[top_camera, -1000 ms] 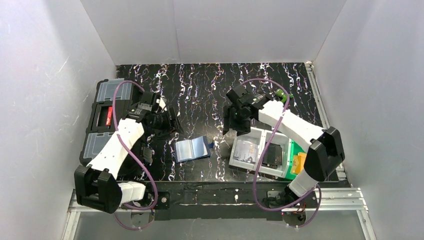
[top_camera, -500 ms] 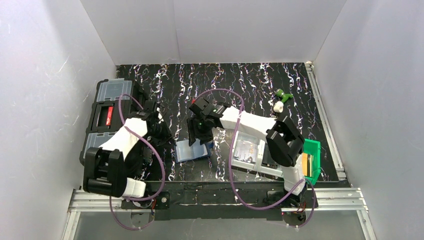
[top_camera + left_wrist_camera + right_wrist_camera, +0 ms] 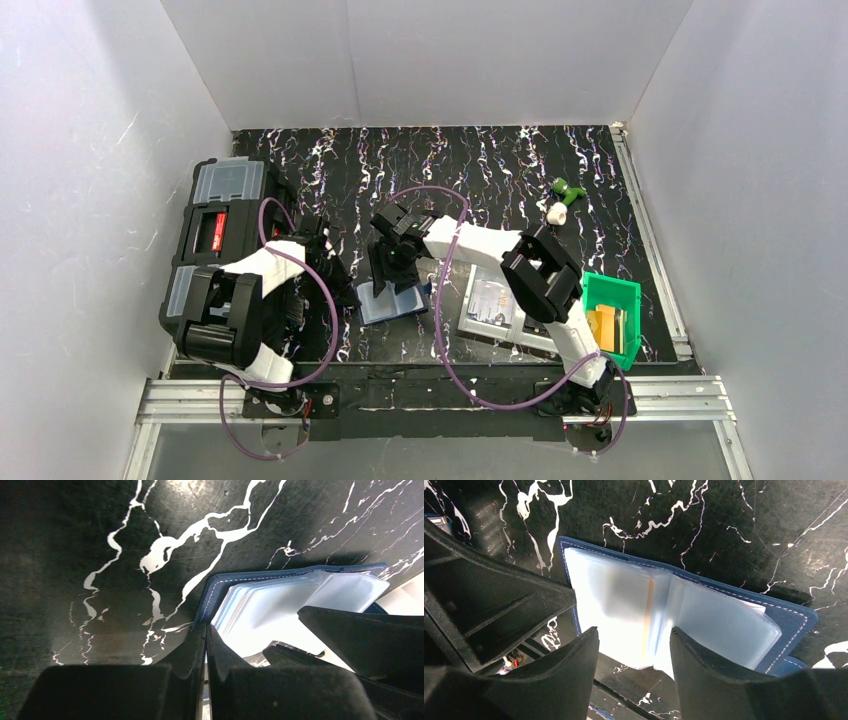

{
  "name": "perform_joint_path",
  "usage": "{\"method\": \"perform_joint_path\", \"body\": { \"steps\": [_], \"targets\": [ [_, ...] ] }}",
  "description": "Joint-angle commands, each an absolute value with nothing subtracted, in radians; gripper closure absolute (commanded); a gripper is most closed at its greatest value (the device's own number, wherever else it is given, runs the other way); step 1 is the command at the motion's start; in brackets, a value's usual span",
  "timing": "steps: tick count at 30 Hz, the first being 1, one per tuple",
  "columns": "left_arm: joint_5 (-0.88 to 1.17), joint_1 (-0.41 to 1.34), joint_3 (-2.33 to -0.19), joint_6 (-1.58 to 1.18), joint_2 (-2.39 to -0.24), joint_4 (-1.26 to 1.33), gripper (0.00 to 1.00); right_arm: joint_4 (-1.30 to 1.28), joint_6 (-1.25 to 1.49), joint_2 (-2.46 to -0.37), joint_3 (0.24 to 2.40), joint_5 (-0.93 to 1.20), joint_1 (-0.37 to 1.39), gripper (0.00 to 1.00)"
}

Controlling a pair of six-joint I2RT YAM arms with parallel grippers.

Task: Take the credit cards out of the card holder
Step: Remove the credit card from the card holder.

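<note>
Right gripper (image 3: 388, 280) now half-hides card holder (image 3: 402, 305).

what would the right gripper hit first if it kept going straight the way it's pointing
Most likely the open card holder, on its clear sleeves: the right gripper points down at it, jaws open either side of the fold. How far above it sits is unclear.

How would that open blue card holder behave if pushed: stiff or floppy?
Probably floppy: the card holder lies spread open, its clear sleeves fanned in loose, bowed layers. It is likely light, so a push might slide it across the smooth table. The glossy sleeves look slippery to pinch.
</note>
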State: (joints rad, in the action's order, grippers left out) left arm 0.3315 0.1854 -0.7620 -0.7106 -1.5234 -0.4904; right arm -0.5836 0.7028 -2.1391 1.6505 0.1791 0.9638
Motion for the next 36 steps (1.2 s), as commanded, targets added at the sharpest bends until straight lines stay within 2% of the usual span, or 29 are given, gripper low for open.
{"method": "perform_joint_path", "body": {
  "steps": [1,9,25,32,36],
  "targets": [
    [0.312,0.208,-0.725,-0.771,-1.552,-0.474,1.0,-0.599,0.673,-2.134,1.682,0.175,0.965,0.38],
    [0.299,0.209,-0.722,-0.798,-1.546,-0.479,1.0,-0.663,0.63,-2.146,1.711,0.11,0.991,0.33],
    [0.318,0.209,-0.7,-0.833,-1.511,-0.471,1.0,-0.812,0.63,-2.322,1.865,0.092,1.029,0.41],
    [0.313,0.208,-0.707,-0.829,-1.492,-0.485,1.0,-0.881,0.632,-2.399,1.923,0.168,1.003,0.53],
    [0.308,0.209,-0.712,-0.821,-1.476,-0.5,1.0,-0.88,0.644,-2.405,1.903,0.209,0.972,0.71]
  ]
}}
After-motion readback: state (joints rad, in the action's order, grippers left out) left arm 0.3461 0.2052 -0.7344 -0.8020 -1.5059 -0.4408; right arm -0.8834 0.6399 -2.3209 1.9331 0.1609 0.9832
